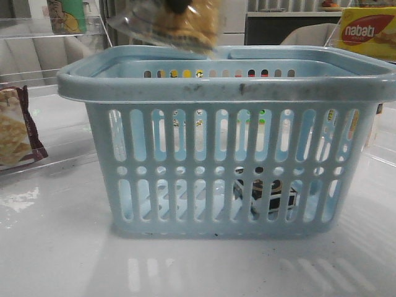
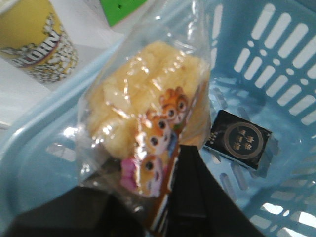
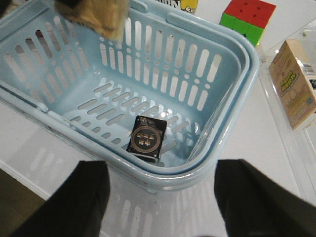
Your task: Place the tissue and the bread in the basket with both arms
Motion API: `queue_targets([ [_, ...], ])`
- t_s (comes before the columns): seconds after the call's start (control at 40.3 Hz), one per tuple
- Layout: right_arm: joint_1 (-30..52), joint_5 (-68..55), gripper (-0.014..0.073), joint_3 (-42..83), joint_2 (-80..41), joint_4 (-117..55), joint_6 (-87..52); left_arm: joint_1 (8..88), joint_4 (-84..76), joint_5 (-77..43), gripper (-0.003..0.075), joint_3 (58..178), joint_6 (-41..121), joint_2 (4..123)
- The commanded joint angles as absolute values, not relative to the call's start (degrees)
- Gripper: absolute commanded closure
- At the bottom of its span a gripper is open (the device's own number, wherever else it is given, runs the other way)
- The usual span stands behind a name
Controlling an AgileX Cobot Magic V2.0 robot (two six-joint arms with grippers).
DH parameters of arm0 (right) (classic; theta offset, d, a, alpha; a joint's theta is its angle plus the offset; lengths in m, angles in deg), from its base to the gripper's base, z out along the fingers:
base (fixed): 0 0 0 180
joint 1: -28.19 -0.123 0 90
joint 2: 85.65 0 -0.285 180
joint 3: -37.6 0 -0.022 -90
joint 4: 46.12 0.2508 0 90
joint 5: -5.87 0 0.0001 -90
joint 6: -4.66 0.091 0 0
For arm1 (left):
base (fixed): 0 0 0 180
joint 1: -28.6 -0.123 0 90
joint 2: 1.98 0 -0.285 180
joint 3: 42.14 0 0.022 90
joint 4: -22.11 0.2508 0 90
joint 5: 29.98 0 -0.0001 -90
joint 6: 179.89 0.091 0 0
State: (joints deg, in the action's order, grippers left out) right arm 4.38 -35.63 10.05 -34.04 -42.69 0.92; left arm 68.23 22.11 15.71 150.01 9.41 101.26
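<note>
Bright even light, table (image 1: 62, 260) glare, soft blur

Scuffed light blue plastic basket (image 1: 235, 93), crinkly clear glossy bread (image 2: 148, 128) packet, white table (image 1: 62, 247) — smooth, shiny

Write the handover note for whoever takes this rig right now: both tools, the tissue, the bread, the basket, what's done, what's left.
Left tool: opening, letting go of the bread above the basket, at the basket's left side.
Right tool: open, holding nothing, above the basket's edge.
Tissue: lying flat on the basket floor. Done.
Bread: not in yet.
Left to do: finish letting the bread go into the basket, clear of the tissue if possible.
</note>
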Motion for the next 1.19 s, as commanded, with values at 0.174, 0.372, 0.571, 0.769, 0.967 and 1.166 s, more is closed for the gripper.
queue_targets([
  [0.174,4.4,-31.7,0.0035,11.5,-34.4,-43.0,0.5,69.5,22.1,11.3,0.0191,151.5,9.2,99.0],
  [0.372,4.4,-31.7,0.0035,11.5,-34.4,-43.0,0.5,69.5,20.3,11.9,0.0192,148.1,8.9,92.1],
  [0.571,4.4,-31.7,0.0035,11.5,-34.4,-43.0,0.5,69.3,19.7,9.0,0.0192,137.1,7.3,80.3],
  [0.769,4.4,-31.7,0.0035,11.5,-34.4,-43.0,0.5,69.3,19.8,7.6,0.0192,125.3,4.5,66.8],
  [0.967,4.4,-31.6,0.0035,11.5,-34.4,-43.0,0.5,69.3,19.8,7.6,0.0192,115.0,3.1,54.8],
  [1.166,4.4,-32.3,0.0035,11.5,-34.4,-43.0,0.5,69.3,19.8,7.6,0.0192,107.3,3.1,45.3],
])
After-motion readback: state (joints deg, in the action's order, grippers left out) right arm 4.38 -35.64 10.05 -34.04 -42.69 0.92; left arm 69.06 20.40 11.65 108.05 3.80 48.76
